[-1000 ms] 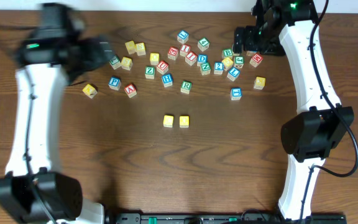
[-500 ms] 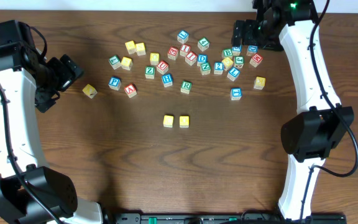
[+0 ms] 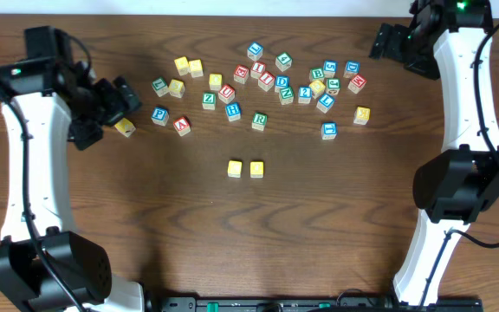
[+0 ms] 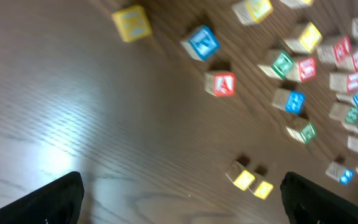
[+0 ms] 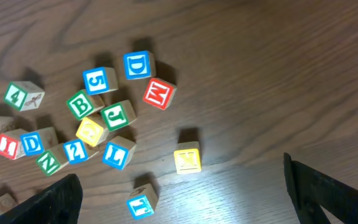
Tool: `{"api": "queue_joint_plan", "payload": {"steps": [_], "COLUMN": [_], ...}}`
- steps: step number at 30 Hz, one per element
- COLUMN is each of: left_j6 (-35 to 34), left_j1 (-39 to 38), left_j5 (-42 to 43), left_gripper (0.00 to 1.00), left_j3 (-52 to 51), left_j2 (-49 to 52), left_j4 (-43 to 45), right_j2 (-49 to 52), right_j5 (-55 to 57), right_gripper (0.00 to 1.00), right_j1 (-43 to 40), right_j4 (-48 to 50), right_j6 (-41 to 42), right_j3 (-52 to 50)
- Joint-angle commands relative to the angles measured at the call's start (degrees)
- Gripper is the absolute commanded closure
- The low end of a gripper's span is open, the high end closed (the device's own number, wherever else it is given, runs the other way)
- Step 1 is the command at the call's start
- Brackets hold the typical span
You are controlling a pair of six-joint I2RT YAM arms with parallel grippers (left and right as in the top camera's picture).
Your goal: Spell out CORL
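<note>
The left end effector point(image 3: 108, 117) is held over the left side of the brown counter point(image 3: 232, 243). Its fingers are spread wide, and nothing is pinched between them. A lone yellow cube point(image 3: 126, 127) is seen just beside it. A little to the right, a blue cube point(image 3: 159, 114) and a red cube point(image 3: 182, 125) are set close together.

Near the middle of the counter, two yellow cubes point(image 3: 235, 168) are laid side by side, almost touching. They are kept well apart from all the others. Just behind them, the green R cube point(image 3: 259, 120) is found at the near edge of the big scatter of cubes point(image 3: 267, 78).

Farther right, the blue L cube point(image 3: 325, 103) is tucked at the near edge of a tight bunch. It is pressed close to a blue 2 cube point(image 3: 305, 95).

At the far right corner, the right end effector point(image 3: 394, 50) is held above the counter. Its fingers are spread wide too, nothing is pinched, and no cube is touched by it.
</note>
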Motion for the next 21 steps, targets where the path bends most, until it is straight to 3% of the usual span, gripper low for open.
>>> {"api": "queue_joint_plan", "payload": {"steps": [1, 12, 21], "left_j6": [1.2, 1.2, 1.2], "left_j1": [-3.6, -10.6, -11.6], "left_j5": [1.1, 0.4, -3.9], "left_gripper": [0.0, 0.0, 0.0], "left_j3": [-0.5, -1.0, -1.0], "left_j2": [1.2, 1.6, 1.6], "left_j4": [0.1, 0.1, -0.3], "right_j2": [0.2, 0.2, 0.2], "right_j5": [-0.4, -0.3, -0.3], "right_gripper": [0.01, 0.01, 0.01], "right_j1": [2.6, 8.3, 11.9], "right_j4": [-0.3, 1.1, 6.1], "right_j6": [0.8, 0.8, 0.8], "right_j3": [-0.3, -0.3, -0.3]}}
